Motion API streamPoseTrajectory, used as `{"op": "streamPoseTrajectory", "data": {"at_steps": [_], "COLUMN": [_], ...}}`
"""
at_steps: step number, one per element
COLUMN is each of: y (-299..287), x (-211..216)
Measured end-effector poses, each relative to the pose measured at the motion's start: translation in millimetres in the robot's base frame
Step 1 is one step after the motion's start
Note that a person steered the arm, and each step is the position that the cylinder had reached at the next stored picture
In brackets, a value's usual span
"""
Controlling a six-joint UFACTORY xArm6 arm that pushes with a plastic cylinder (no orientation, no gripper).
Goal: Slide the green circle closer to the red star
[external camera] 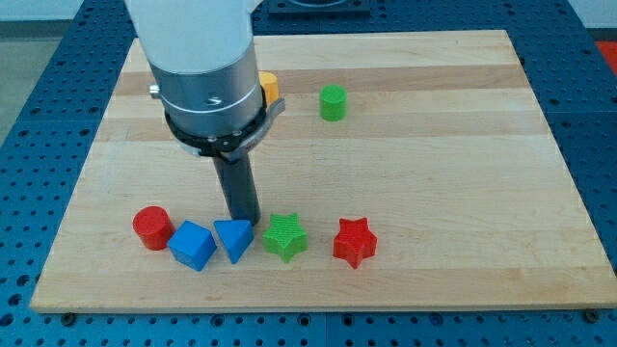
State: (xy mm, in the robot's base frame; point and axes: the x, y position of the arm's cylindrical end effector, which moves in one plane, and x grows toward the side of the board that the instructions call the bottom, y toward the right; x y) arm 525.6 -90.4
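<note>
The green circle [333, 101] stands alone in the upper middle of the wooden board [434, 173]. The red star [354, 241] lies near the view's bottom, right of centre. My tip [243, 221] is down at the bottom row, just behind the blue triangle [233, 238], left of the green star [285, 236]. The tip is far from the green circle, below and to its left, and left of the red star.
A red cylinder [151, 227] and a blue cube [193, 245] sit at the left of the bottom row. A yellow-orange block [269, 88] is mostly hidden behind the arm's body [207, 77] at the view's top.
</note>
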Motion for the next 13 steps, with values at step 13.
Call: {"op": "streamPoseTrajectory", "data": {"at_steps": [13], "y": [85.2], "x": [-187.3]}}
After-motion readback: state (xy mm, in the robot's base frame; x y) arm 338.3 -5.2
